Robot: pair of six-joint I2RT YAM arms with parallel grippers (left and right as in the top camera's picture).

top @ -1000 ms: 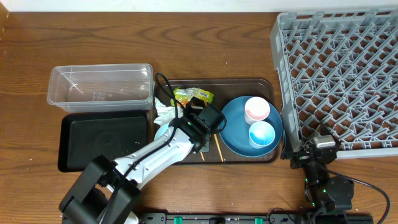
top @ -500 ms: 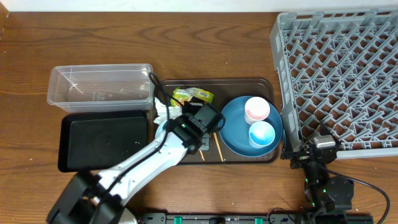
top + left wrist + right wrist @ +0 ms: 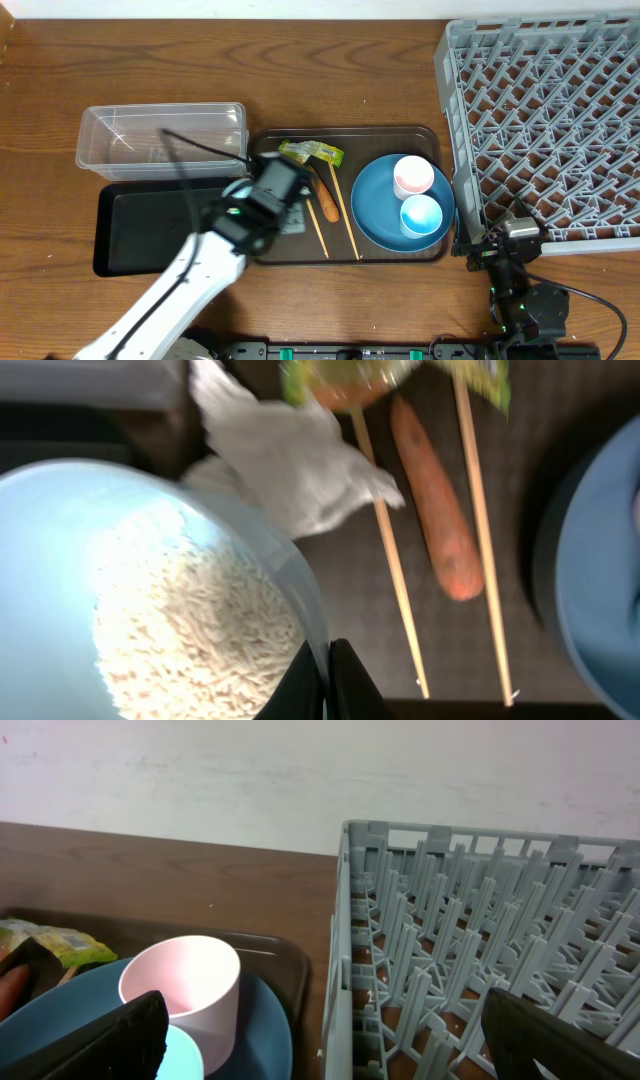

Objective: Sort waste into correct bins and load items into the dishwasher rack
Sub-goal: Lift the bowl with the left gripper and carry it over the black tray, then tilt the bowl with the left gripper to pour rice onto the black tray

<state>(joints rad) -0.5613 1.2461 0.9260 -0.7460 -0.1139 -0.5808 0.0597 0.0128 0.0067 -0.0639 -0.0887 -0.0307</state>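
Overhead, the clear tub (image 3: 95,150) sits far left on the wooden counter (image 3: 330,70), with the black tray (image 3: 150,225) just near of it. The left arm reaches in blurred over the black tray's right end and the left edge of the brown serving tray (image 3: 400,130).

In the left wrist view the left pincer (image 3: 328,680) is pinched together on the rim of the pale blue bowl (image 3: 60,540), which holds white rice (image 3: 190,630). The bowl hangs above the tray. The crumpled napkin (image 3: 290,460) lies on the tray, lower than the bowl.

Right of that lie the yellow-green wrapper (image 3: 312,153), the orange sausage piece (image 3: 327,200) and two chopsticks (image 3: 317,225) flanking it.

The blue plate (image 3: 375,215) fills the tray's right end and carries the pink cup (image 3: 413,177) and the light blue cup (image 3: 420,215).

The grey rack (image 3: 550,110) stands far right. At its near left corner the right pincer (image 3: 322,1010) has its fingers wide apart, holding nothing.
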